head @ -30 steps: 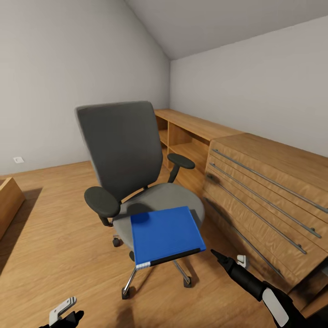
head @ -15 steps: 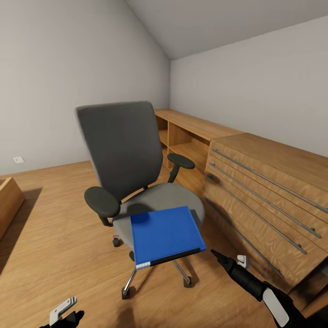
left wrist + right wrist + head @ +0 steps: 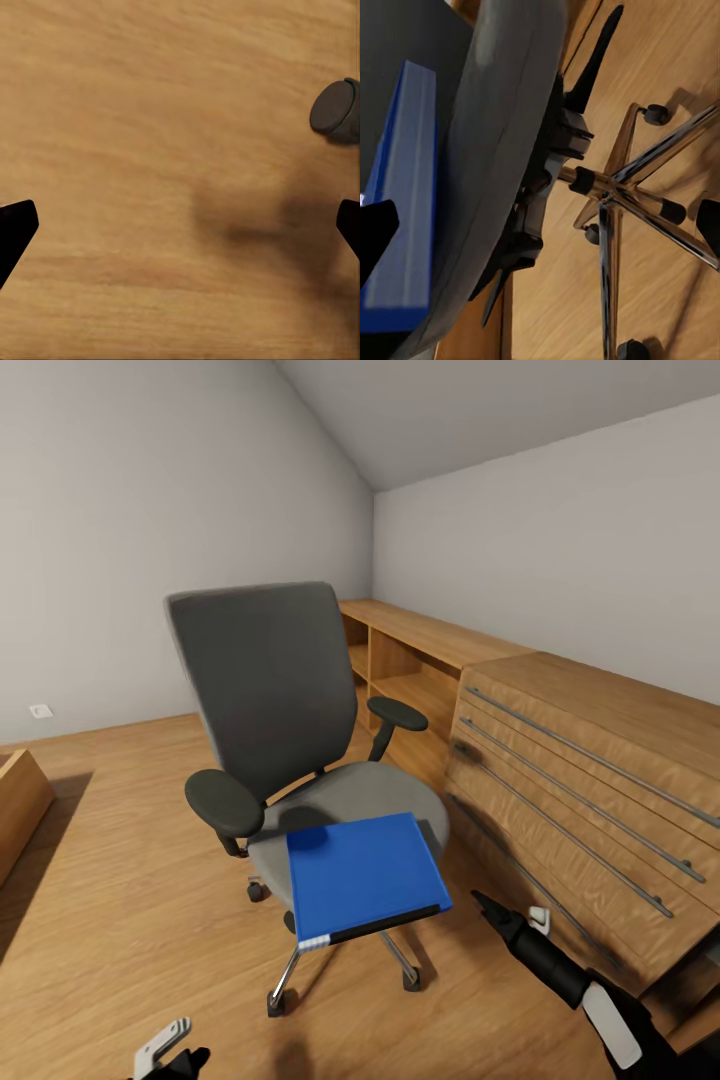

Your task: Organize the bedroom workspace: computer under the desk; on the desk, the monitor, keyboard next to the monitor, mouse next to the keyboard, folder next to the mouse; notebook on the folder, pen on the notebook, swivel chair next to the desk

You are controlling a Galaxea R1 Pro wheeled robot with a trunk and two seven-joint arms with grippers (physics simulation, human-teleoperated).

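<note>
The blue folder (image 3: 365, 875) lies on the chair (image 3: 290, 750) seat, overhanging its front edge, as the right gripper (image 3: 490, 908), wide open and empty, approaches from beside it; a careless nudge could tip the folder off or roll the chair

Both arms are matte black. The right gripper (image 3: 510, 917) has slim, pointed black fingers with a little white block on the side, plus a white panel further up the forearm. The left gripper (image 3: 172, 1050) is black with a white bracket.
</note>
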